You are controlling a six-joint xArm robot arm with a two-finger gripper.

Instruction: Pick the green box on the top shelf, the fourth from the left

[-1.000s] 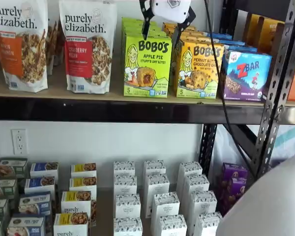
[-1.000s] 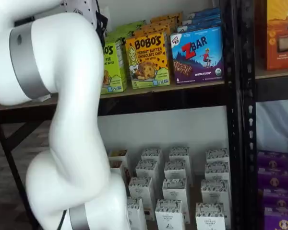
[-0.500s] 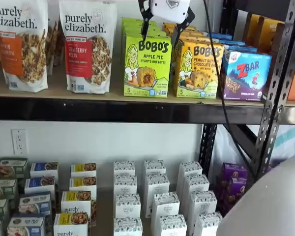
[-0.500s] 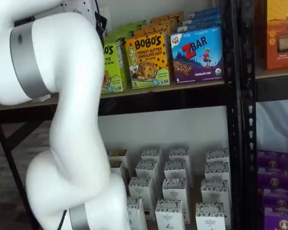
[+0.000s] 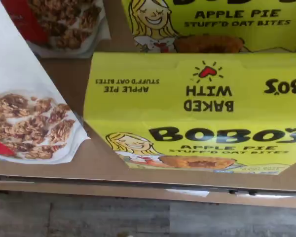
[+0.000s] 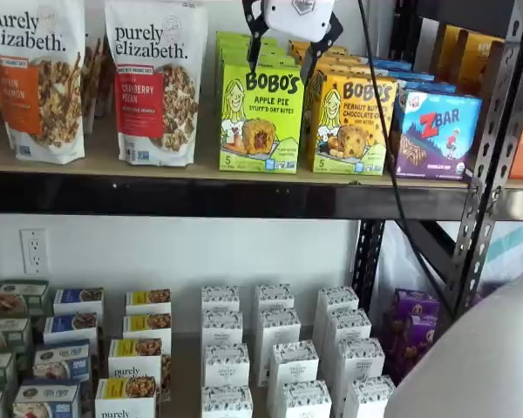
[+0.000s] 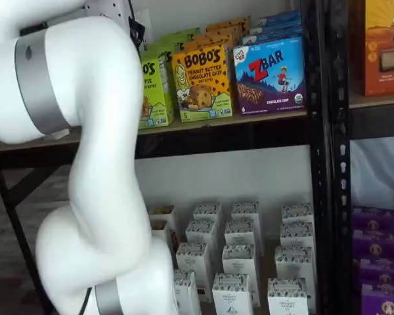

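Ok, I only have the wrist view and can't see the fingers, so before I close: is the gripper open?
Observer: Yes. In a shelf view the gripper shows a clear gap between its black fingers.
Operator: Where does it sit against the green box?
Observer: Just above the front green box, one finger near each top corner, not gripping it.
Operator: Anything tight beside it?
Observer: A yellow-orange box stands close beside it, on the side away from the granola bag.
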